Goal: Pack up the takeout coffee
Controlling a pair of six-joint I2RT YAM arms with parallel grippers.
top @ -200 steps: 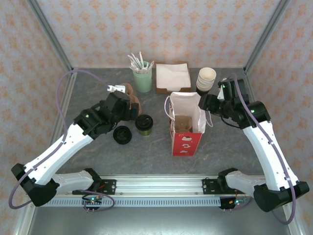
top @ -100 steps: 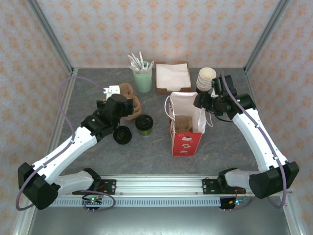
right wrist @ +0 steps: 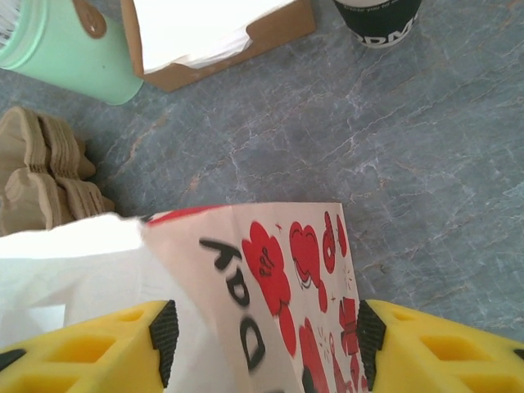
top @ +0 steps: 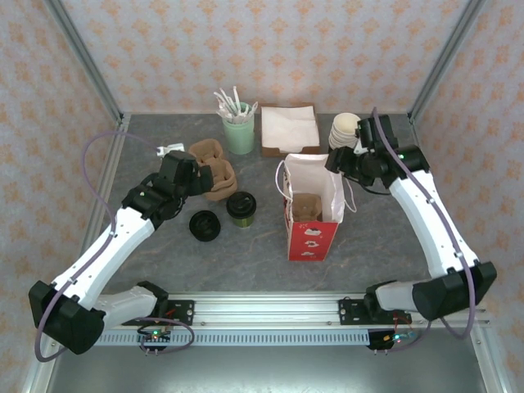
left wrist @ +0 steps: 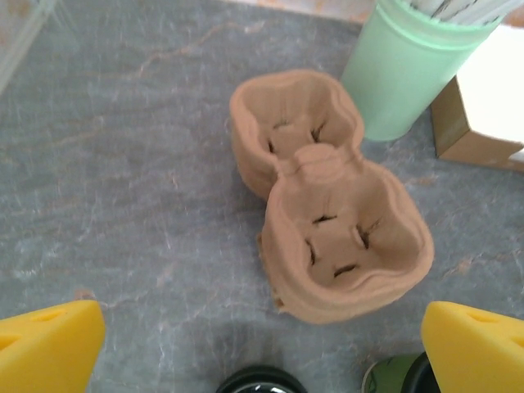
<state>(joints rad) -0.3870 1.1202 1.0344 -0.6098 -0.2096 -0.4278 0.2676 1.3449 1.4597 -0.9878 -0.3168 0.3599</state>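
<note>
3 floral walls enclose grey table; left gripper wide, right gripper astride bag, grip unclear.

Fixed camera, above and behind the arm bases, takes in the whole table. Left wrist camera looks down close on the cardboard cup carrier; right wrist camera, close over the paper bag. All three share the mint-green cup.
</note>
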